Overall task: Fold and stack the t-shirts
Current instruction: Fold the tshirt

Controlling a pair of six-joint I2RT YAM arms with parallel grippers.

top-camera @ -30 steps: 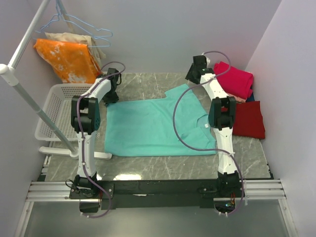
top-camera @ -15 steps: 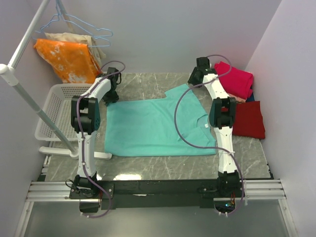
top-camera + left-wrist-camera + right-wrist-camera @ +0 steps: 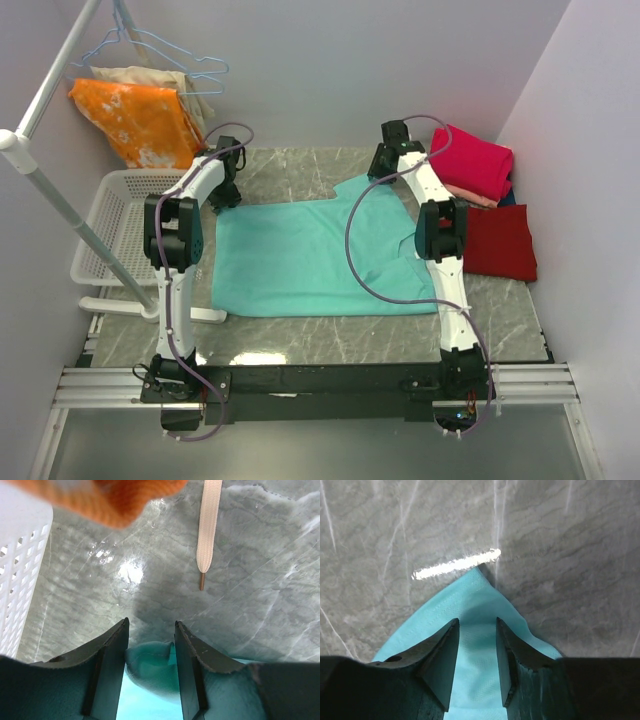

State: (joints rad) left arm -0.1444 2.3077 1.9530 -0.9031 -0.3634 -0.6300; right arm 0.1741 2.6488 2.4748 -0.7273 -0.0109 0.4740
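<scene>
Two claws on teal t-shirt (image 3: 310, 255), left claw (image 3: 150, 630) open around corner

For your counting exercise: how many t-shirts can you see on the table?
4: teal cotton t-shirt spread centrally; magenta-pink, salmon and dark red t-shirts at right. More may be hidden.

We count one teal t-shirt (image 3: 300, 255), one dark red t-shirt (image 3: 505, 240), one magenta t-shirt (image 3: 475, 160), perhaps another beneath, one basket (image 3: 115, 215), two hanging cloths (image 3: 135, 120).

A grey marble table (image 3: 300, 175) carries a spread teal t-shirt (image 3: 300, 260), folded red shirts (image 3: 503, 240) and a white basket (image 3: 110, 230).
</scene>
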